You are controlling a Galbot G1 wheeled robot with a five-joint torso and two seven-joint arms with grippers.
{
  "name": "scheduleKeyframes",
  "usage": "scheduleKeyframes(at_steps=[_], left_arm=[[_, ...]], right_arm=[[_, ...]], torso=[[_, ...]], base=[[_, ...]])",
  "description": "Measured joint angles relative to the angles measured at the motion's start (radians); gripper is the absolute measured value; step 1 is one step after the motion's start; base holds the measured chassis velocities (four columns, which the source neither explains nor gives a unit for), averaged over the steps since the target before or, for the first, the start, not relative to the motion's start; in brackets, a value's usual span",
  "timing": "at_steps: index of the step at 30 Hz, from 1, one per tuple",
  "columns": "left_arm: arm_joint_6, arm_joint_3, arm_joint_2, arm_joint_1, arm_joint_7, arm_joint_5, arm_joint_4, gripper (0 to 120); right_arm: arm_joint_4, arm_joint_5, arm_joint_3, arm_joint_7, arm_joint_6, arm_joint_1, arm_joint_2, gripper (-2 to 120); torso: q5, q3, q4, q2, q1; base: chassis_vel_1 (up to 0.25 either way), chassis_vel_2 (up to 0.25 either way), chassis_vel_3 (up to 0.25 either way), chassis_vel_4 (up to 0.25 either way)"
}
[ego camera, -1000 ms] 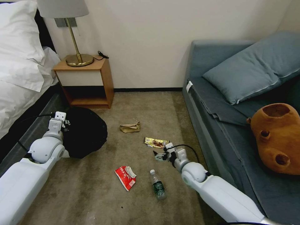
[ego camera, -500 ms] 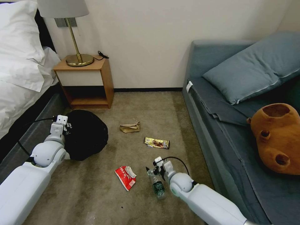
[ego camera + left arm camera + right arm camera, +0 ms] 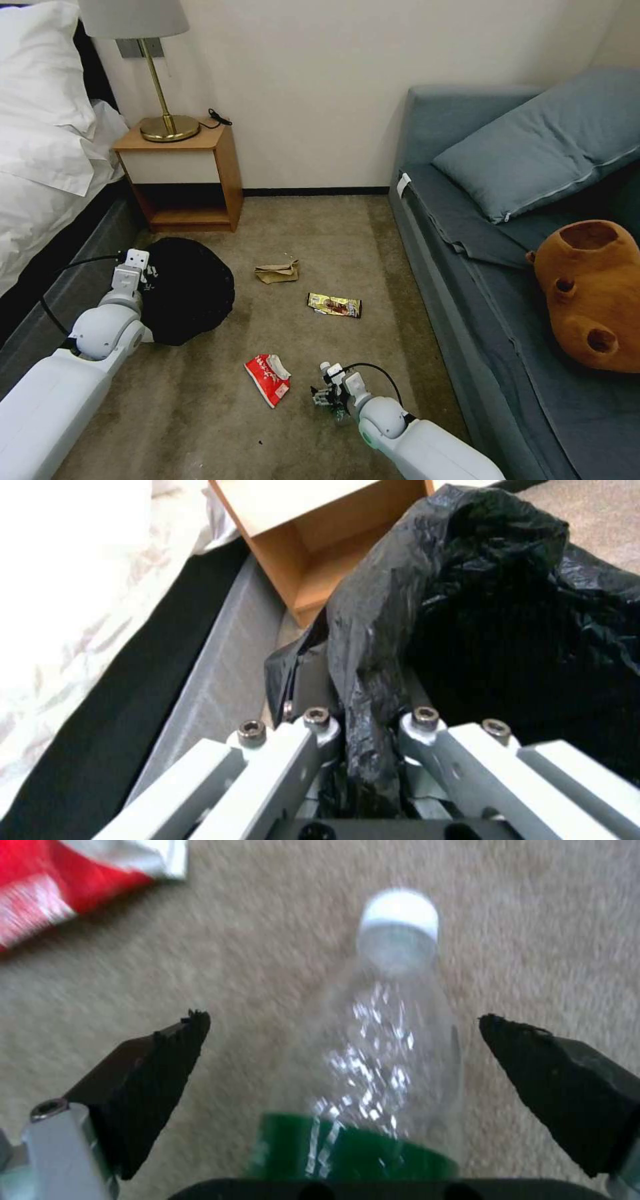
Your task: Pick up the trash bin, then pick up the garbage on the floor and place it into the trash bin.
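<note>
The bin [image 3: 190, 290] is already in hand: the left gripper [image 3: 363, 730] is clamped on a fold of its black bag [image 3: 467, 605] at the rim and holds it by the bed [image 3: 47, 153], in front of the nightstand [image 3: 183, 173]. Whether the bin hangs clear of the carpet [image 3: 333, 227] or rests on it cannot be judged from the head view.

The step in hand is the first piece of garbage, the bottle [image 3: 393, 1040]. The right gripper [image 3: 340, 1050] is low over the carpet with its jaws spread wide, one black pad [image 3: 157, 1065] on each side of the clear body. The bottle lies on its side, lengthwise between the pads, white cap [image 3: 399, 922] pointing away from the wrist and green label [image 3: 347, 1150] nearest the palm. Neither pad appears to touch it. In the head view the gripper covers most of the bottle.

The next move probably calls for a slight descent and then a close across the body, above the label, gently enough that the thin plastic does not squirt out.

Three pieces lie untouched: the red packet [image 3: 269, 379] just beside the right gripper, the gold wrapper [image 3: 334, 305] farther off toward the sofa [image 3: 480, 280], and the brown paper bag [image 3: 277, 271] nearest the bin.
</note>
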Motion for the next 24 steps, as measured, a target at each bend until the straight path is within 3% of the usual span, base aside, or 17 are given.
scheduleKeyframes(at_steps=[4,7,20,24], left_arm=[[0.0,0.001,0.005,-0.002,0.0,-0.002,-0.003,5],[0.003,0.003,0.007,-0.008,-0.001,-0.005,-0.003,5],[0.007,0.003,0.014,-0.018,-0.003,-0.01,-0.008,5],[0.008,-0.002,0.019,-0.015,-0.004,-0.014,-0.012,5]], right_arm=[[-0.025,-0.006,0.008,-0.015,0.013,0.0,0.003,99],[-0.041,-0.011,0.018,-0.042,0.025,0.0,0.003,92],[-0.028,-0.012,0.039,-0.063,0.042,-0.009,-0.009,42],[-0.023,-0.011,0.045,-0.063,0.043,-0.008,-0.012,33]], torso=[[0.0,0.0,0.0,0.0,0.0],[0.0,0.0,0.0,0.0,0.0],[0.0,0.0,0.0,0.0,0.0],[0.0001,0.0,0.0,0.0,0.0]], base=[[0.0,0.0,0.0,0.0],[0.0,0.0,0.0,0.0],[0.0,0.0,0.0,0.0],[0.0,0.0,0.0,0.0]])
